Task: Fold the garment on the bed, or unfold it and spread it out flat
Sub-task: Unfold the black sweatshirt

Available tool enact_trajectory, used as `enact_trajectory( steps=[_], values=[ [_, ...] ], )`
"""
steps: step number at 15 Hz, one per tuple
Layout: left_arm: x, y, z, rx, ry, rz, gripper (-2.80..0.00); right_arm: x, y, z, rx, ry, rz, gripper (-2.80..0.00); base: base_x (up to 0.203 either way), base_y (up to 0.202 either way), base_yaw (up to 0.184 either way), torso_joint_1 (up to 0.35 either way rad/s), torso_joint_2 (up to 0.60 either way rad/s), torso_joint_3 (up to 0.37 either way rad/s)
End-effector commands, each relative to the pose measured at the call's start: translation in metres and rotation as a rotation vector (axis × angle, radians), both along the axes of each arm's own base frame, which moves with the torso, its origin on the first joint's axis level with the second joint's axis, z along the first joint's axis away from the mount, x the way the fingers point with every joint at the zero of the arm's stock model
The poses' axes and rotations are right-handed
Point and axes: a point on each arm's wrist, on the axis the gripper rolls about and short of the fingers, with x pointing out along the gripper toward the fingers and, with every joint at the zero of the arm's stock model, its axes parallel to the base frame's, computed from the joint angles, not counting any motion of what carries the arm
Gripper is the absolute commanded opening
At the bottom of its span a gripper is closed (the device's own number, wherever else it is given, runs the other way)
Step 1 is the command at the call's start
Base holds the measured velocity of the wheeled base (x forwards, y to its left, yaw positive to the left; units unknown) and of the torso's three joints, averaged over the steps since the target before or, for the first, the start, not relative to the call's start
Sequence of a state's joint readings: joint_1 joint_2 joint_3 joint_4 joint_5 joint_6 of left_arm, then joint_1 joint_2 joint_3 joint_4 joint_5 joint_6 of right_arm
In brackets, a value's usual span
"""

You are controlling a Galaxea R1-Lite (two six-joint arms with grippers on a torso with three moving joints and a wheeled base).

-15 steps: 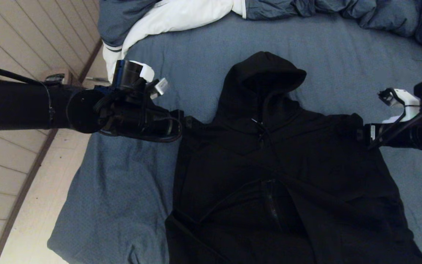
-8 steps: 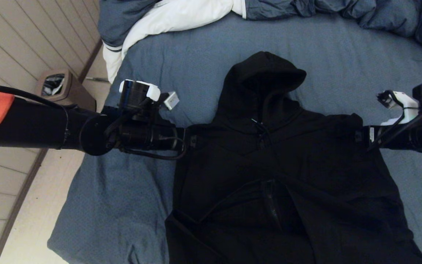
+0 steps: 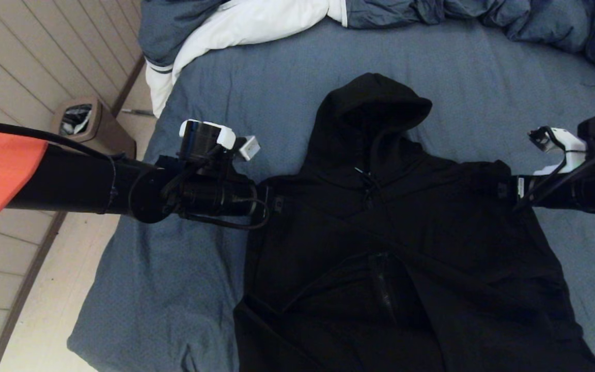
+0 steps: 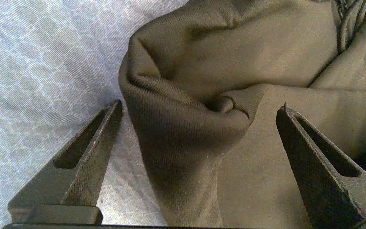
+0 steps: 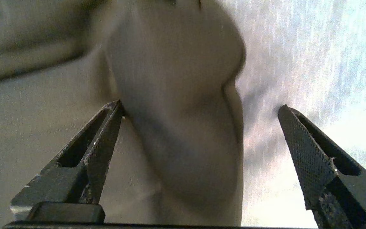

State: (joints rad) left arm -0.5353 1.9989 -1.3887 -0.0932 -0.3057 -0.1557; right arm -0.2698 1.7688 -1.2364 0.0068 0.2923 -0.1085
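The black hooded garment (image 3: 390, 248) lies face up on the blue-grey bed (image 3: 277, 88), hood toward the far side, lower front bunched and partly folded over. My left gripper (image 3: 279, 200) sits at its left shoulder. In the left wrist view that gripper (image 4: 201, 105) is open, a raised fold of the garment (image 4: 186, 143) between its fingers, ungripped. My right gripper (image 3: 501, 190) is at the other shoulder. Seen from the right wrist, it (image 5: 200, 105) is open too, straddling the garment's (image 5: 176, 79) shoulder edge, one finger over the sheet (image 5: 297, 47).
A puffy blue-grey duvet with white lining (image 3: 246, 23) is heaped along the far edge of the bed. A brown bin (image 3: 83, 121) stands on the wooden floor (image 3: 18, 51) beyond the bed's left edge. Bare sheet flanks the garment on both sides.
My left arm has swung nearer and slightly inward along the left shoulder, uncovering the bin behind it. The right arm has barely moved. Both grippers stay open.
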Motion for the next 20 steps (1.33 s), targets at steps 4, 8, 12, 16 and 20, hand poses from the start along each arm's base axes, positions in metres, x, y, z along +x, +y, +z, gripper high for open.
enact_trajectory(
  steps=[4, 8, 12, 16, 20],
  values=[
    [0.000, -0.001, -0.005, -0.001, 0.019, -0.007, -2.80, 0.000, 0.000, -0.006, 0.000, 0.002, 0.003, -2.80, 0.000, 0.000, 0.000, 0.000, 0.00, 0.000],
    [0.000, -0.001, -0.003, -0.021, 0.022, -0.020, -2.80, 0.004, 0.002, -0.006, 0.000, -0.005, 0.011, -2.80, 0.000, 0.000, 0.000, 0.000, 0.00, 0.000],
    [0.006, -0.004, 0.007, -0.074, -0.017, -0.008, -2.80, 0.010, 0.001, -0.004, -0.016, -0.057, 0.009, -2.80, 0.000, 0.000, 0.000, 0.000, 0.00, 0.000],
    [0.018, -0.001, 0.017, -0.131, -0.033, 0.046, -2.80, 0.017, 0.001, 0.000, 0.002, -0.075, 0.002, -2.80, 0.000, 0.000, 0.000, 0.000, 0.00, 0.000],
    [0.035, 0.014, 0.026, -0.150, -0.071, 0.106, -2.80, 0.035, 0.002, 0.001, -0.013, -0.144, -0.027, -2.80, 0.000, 0.000, 0.000, 0.000, 0.00, 0.000]
  ],
)
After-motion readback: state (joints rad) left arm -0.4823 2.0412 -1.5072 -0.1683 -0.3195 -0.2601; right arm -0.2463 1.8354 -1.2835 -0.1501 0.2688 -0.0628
